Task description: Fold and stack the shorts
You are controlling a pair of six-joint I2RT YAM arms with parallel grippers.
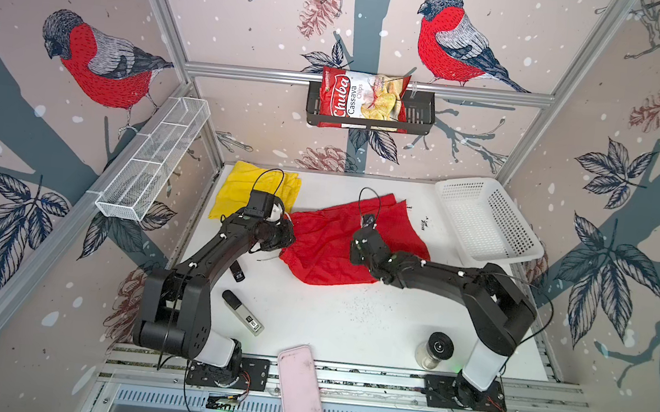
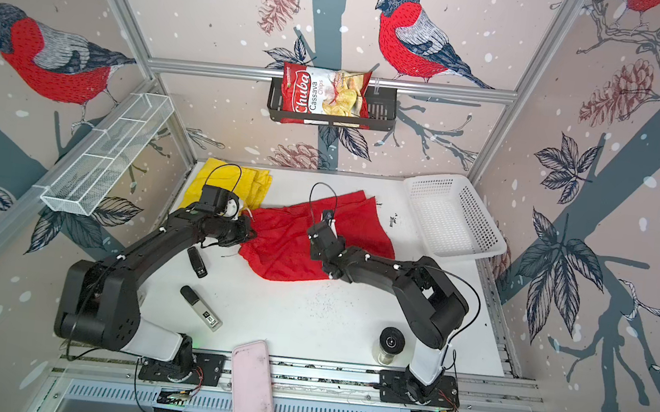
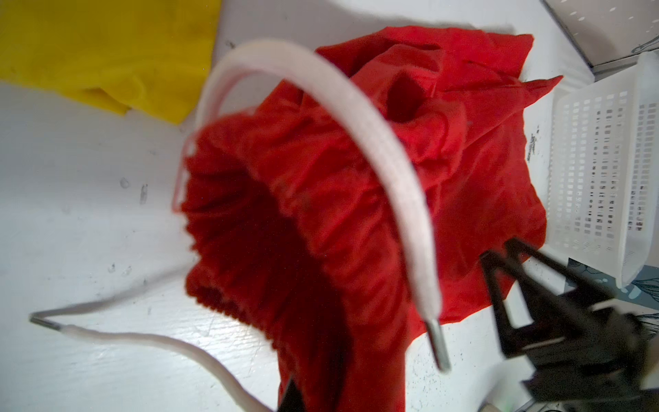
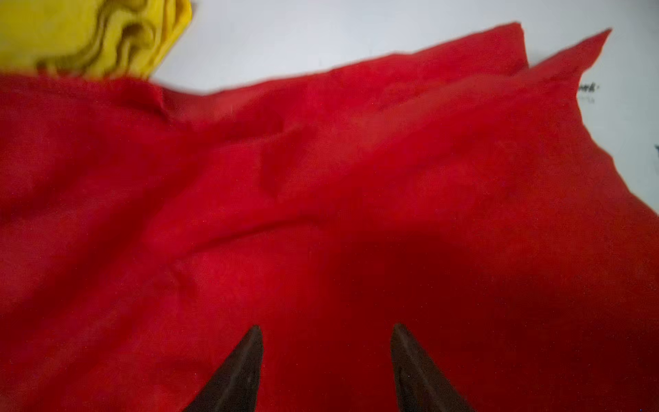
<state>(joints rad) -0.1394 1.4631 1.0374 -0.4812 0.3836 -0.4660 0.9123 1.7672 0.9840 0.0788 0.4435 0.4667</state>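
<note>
The red shorts (image 1: 328, 244) are made of thin, matt fabric and lie crumpled at the middle of the white table (image 1: 349, 322). The gathered, ribbed waistband is turned toward the left side and the two leg hems point to the far right. A flat white drawstring (image 3: 356, 117) with a metal tip arches stiffly out of the waistband, and its other end trails on the table.

The yellow shorts (image 1: 238, 189) are folded into a rough rectangle with rippled layered edges at the far left corner. They lie just beside the red waistband; contact between the two cannot be confirmed.

The left gripper (image 1: 287, 232) is clamped on the waistband of the red shorts, which is bunched and raised. The right gripper (image 4: 326, 331) is held over the middle of the red fabric with its jaws apart and nothing between them.

A strip of bare table is noted between the red hems and the perforated white basket (image 1: 485, 219). Wider bare table lies in front of the shorts, bordered by a grey marker (image 1: 242, 312) and a black-capped jar (image 1: 434, 349) near the front edge.
</note>
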